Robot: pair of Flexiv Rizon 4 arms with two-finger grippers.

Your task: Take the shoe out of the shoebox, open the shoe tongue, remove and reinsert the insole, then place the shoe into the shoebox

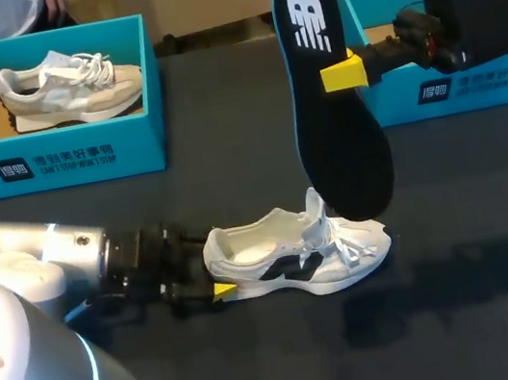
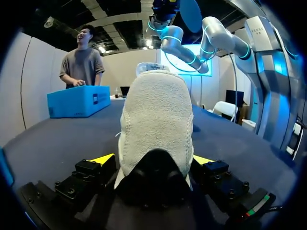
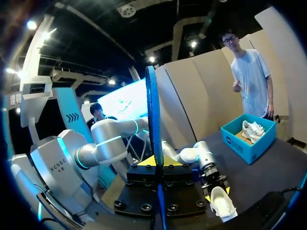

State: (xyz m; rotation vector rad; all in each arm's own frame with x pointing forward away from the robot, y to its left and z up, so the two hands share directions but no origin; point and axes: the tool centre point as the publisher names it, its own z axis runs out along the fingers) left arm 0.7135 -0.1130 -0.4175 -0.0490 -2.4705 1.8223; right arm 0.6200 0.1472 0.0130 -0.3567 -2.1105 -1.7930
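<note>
Head view showed the shoe (image 1: 294, 256) lying on its sole near the middle of the dark surface (image 1: 453, 215), its heel pinched from both sides by the left claw (image 1: 211, 273). The right claw (image 1: 340, 73) was clamped on the insole (image 1: 338, 137), held upright with its lower end hanging well above the tongue (image 1: 315, 204). The grip sat on one edge only, so the long insole could pivot or slip during insertion. Its tip might also catch the tongue or laces and buckle, or push the shoe out of the left claw's hold.
</note>
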